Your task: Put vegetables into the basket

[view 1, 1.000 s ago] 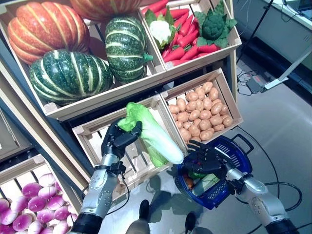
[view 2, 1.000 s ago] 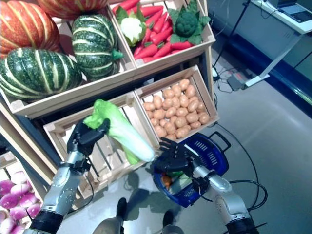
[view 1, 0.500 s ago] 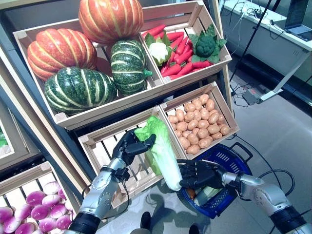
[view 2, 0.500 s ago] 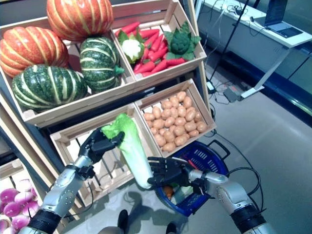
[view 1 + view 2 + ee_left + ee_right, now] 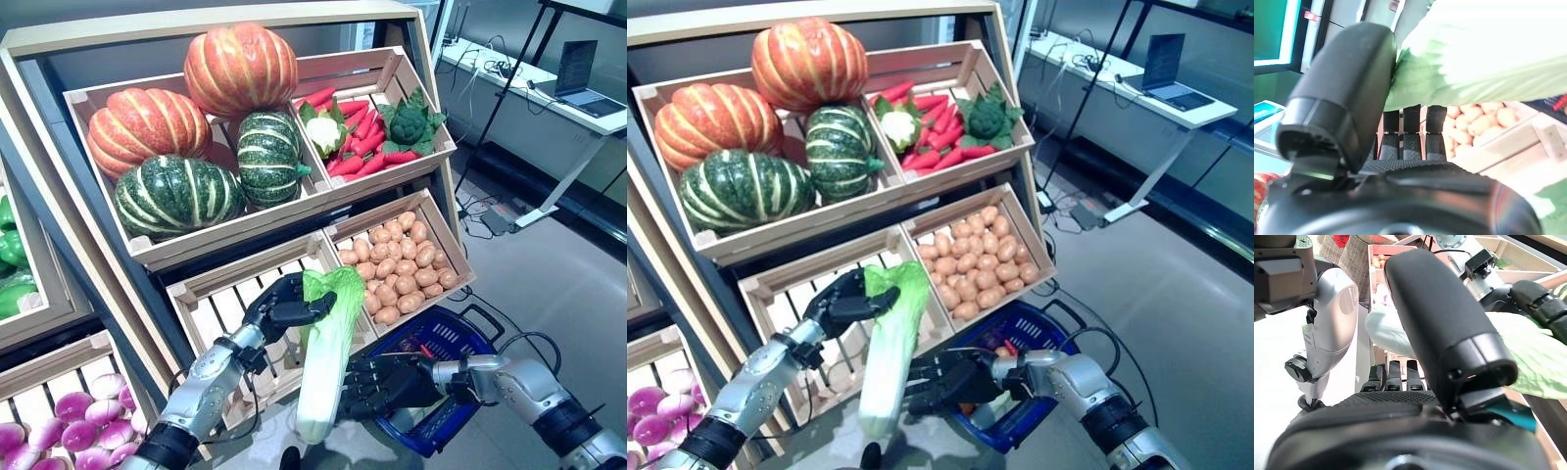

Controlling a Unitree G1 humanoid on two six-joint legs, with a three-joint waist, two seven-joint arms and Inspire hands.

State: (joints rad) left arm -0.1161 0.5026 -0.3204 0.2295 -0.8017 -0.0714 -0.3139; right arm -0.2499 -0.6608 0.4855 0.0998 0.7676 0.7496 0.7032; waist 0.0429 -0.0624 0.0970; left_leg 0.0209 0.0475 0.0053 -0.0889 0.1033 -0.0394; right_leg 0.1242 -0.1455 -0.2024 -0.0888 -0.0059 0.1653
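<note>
My left hand (image 5: 284, 305) is shut on the leafy green top of a long napa cabbage (image 5: 325, 362). The cabbage hangs nearly upright in front of the slatted lower crate (image 5: 220, 304), its white stalk end pointing down. My right hand (image 5: 387, 380) is open, its fingers spread just right of the cabbage's lower part, at the left rim of the blue basket (image 5: 470, 335). The basket stands on the floor below the potato crate (image 5: 397, 257) and holds a small red vegetable (image 5: 423, 350) among others. In the left wrist view the cabbage leaves (image 5: 1484, 63) lie against the thumb (image 5: 1347, 83).
The wooden vegetable stand (image 5: 59, 59) fills the left and back. A desk with a laptop (image 5: 578, 73) stands at the right, with cables and a power strip (image 5: 490, 220) on the grey floor (image 5: 568, 284) beyond the basket.
The camera has tilted up. The cabbage swung from slanting to the right to hanging almost straight down. My right hand moved left, off the basket toward the cabbage's lower part.
</note>
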